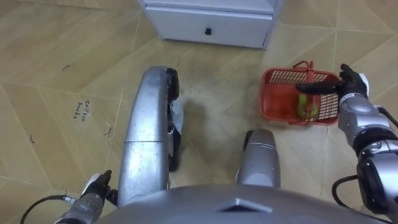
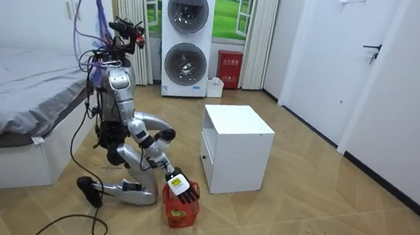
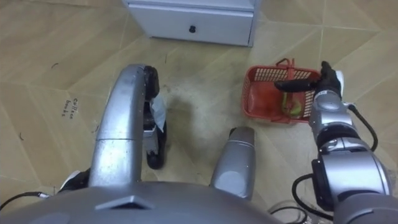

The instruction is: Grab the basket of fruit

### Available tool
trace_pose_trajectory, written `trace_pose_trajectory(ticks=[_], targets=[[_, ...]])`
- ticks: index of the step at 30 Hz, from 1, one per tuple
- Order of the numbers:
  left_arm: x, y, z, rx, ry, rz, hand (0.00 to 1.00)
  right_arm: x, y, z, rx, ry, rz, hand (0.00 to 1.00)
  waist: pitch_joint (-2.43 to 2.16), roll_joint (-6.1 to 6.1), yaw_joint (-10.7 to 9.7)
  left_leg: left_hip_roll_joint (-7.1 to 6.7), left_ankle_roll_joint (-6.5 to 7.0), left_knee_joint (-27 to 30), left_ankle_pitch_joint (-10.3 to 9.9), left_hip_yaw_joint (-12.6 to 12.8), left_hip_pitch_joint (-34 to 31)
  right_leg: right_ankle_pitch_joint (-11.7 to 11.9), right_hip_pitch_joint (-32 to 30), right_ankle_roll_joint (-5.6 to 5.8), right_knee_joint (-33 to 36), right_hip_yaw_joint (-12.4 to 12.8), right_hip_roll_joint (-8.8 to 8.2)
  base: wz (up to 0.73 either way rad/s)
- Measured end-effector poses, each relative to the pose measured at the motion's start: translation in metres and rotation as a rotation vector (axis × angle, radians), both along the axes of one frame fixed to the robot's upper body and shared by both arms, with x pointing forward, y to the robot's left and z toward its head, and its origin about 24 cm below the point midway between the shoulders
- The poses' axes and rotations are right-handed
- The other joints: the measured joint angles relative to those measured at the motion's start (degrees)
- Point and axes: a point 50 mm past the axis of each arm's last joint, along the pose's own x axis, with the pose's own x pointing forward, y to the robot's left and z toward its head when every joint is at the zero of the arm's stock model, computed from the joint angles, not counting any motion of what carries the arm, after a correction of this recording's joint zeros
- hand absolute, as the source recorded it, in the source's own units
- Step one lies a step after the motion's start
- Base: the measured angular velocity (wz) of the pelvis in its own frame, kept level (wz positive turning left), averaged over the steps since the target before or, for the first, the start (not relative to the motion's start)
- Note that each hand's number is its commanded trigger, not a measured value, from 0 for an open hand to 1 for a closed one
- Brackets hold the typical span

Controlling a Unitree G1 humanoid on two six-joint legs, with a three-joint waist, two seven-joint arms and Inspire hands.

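Fingers (image 1: 318,87) of right hand (image 1: 352,83) stretch straight over fruit basket (image 1: 267,94).

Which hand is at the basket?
The right hand, stretched open over the basket; the left hand is low by the left leg, far from it.
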Motion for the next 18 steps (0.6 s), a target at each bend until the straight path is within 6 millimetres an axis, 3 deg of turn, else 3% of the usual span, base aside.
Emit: trace_pose_trajectory(ticks=[9,18], targets=[[0.0056,-0.0030,-0.0003,-0.025,-0.003,-0.009,0.00,-0.0012,0.0015,-0.0020,0.029,0.017,0.039,0.00,0.16,-0.19,1.83,-0.01,0.00,-0.39,-0.01,0.03,-0.26,-0.06,-0.21,0.13,0.17,-0.90,-0.13,0.04],[0.0029,-0.0051,-0.0013,-0.040,0.022,-0.029,0.00,-0.0037,0.0054,-0.0059,0.013,0.068,0.129,0.00,0.32,-0.45,2.31,0.03,-0.10,-0.91,0.04,0.01,-0.80,-0.06,-0.59,0.13,0.13,-1.21,0.00,0.02]])
